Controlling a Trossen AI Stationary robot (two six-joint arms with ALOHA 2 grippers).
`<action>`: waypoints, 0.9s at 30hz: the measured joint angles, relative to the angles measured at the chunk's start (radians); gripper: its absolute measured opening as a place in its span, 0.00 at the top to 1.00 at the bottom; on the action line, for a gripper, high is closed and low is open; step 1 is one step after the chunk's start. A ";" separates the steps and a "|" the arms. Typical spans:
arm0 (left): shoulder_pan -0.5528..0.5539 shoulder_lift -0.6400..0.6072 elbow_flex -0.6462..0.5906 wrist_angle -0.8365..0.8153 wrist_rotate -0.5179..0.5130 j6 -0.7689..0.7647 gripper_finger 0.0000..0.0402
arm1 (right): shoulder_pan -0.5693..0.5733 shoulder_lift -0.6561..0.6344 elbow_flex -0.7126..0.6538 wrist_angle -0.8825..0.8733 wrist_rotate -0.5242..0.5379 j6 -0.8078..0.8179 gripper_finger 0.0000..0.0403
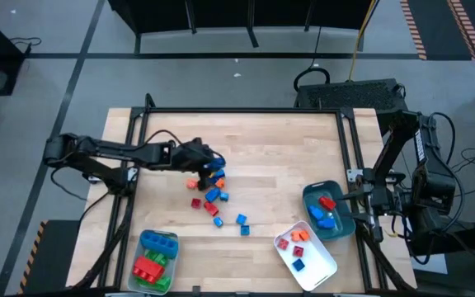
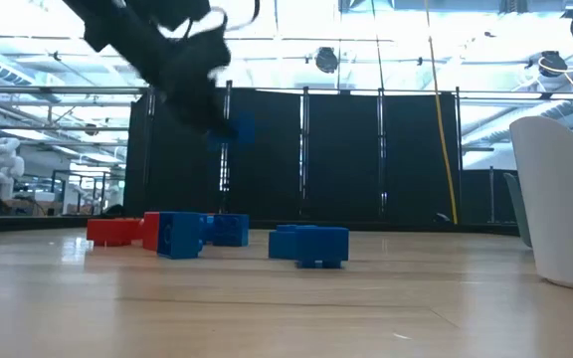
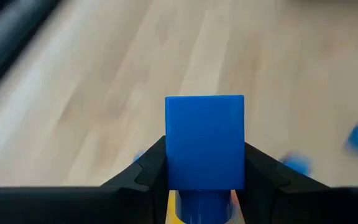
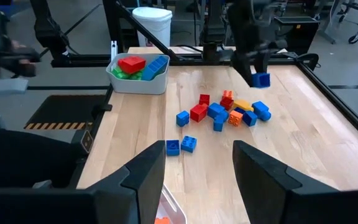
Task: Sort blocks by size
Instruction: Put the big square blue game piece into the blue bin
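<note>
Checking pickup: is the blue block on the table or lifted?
Lifted: the left gripper clamps the blue block above the pile.

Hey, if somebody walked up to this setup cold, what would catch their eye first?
Probably the left gripper, raised above the table with a blue block clamped between its fingers. Next, the bright pile of loose blocks scattered mid-table beneath it. Then three trays along the near edge, each already holding blocks, with the right gripper waiting open at the right side.

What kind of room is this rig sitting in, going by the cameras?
Most likely a robotics lab or workshop. The wooden table sits inside a black metal frame, dark curtain panels hang behind it, and hazard-striped floor tape marks the concrete floor.
</note>
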 joint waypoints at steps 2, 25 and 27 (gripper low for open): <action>-0.029 0.000 0.003 0.117 0.001 -0.005 0.66 | 0.000 0.000 0.000 0.000 0.000 0.000 0.58; -0.216 0.765 0.614 0.839 0.103 0.154 0.65 | 0.000 0.000 0.000 0.006 0.006 0.015 0.58; -0.215 0.824 0.709 0.792 0.121 0.155 0.65 | 0.000 0.000 0.000 0.006 0.001 0.021 0.58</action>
